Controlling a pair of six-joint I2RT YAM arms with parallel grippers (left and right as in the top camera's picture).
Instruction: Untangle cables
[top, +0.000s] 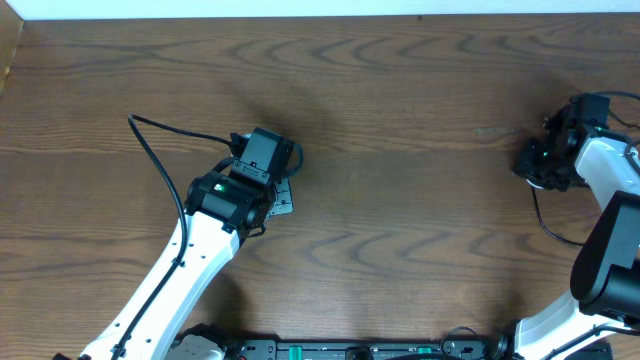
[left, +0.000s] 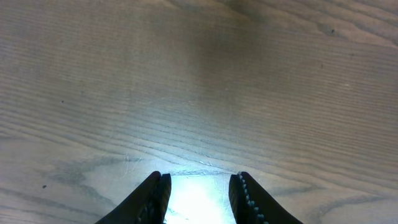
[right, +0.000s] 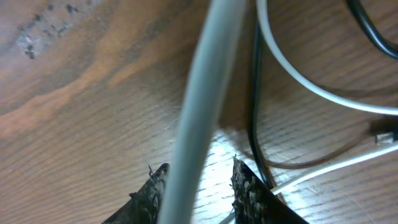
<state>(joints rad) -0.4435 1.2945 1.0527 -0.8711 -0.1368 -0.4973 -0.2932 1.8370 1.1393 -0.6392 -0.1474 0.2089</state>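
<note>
Both cords sit far right on the tabletop (top: 400, 150): white cable (right: 199, 106) runs lengthwise between the parted right fingers (right: 249, 193), black cable (right: 254, 112) just beside, while the left fingers (left: 249, 202) gape empty, well apart, so it's the right arm's job imo.

The top camera hangs high over the table (top: 400, 150) and looks straight down on the left arm (top: 170, 270) and the right arm (top: 610, 250). The left wrist camera sits just behind the left fingers (left: 155, 196) and looks down at the wood from some way up. The right wrist camera sits behind the right fingers (right: 247, 186), closer, so a white cord (right: 199, 106) looks blurry. Each wrist view shows the wood under its own arm's tip.
</note>
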